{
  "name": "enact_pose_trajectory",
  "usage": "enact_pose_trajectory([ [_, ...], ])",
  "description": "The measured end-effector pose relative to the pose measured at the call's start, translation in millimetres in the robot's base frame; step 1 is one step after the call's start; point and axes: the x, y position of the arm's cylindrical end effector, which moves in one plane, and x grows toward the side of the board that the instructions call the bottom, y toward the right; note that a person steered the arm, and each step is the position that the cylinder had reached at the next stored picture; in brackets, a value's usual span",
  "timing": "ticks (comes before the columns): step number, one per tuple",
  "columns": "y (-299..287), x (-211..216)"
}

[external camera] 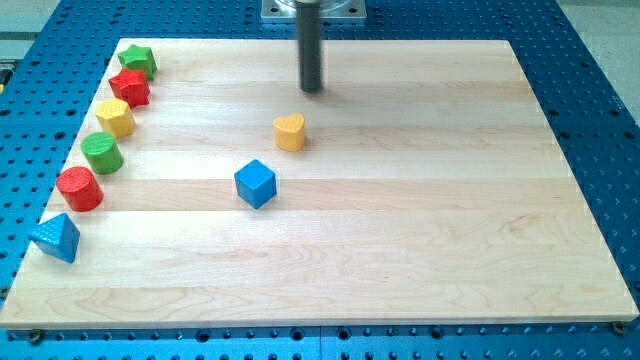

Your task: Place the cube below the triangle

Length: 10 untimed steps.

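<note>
Wooden bench (420,240) on a blue perforated base, blocks scattered.
No pincer: the tip (312,89) stands far of the blue cube (255,183); blue triangle (55,238) lies near-left.

My arm enters from the view's top, just left of centre, where a pale metal mounting plate (313,10) is cut off by the frame edge. From that plate my dark rod (311,45) hangs straight down, upright with no lean that I can make out. It is plain and cylindrical, with a grey sheen along its length. My tip (312,89) sits at the rod's lower end, in the upper middle of the view. Nothing more of the arm above the plate shows.
</note>
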Motion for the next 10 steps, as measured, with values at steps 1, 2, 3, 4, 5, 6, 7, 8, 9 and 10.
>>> enact_pose_trajectory([
  [1, -13, 76],
  [2, -62, 107],
  [3, -114, 123],
  [4, -52, 124],
  [5, -60, 159],
  [6, -136, 222],
  [7, -168, 229],
  [8, -180, 203],
  [9, -222, 237],
  [10, -226, 261],
])
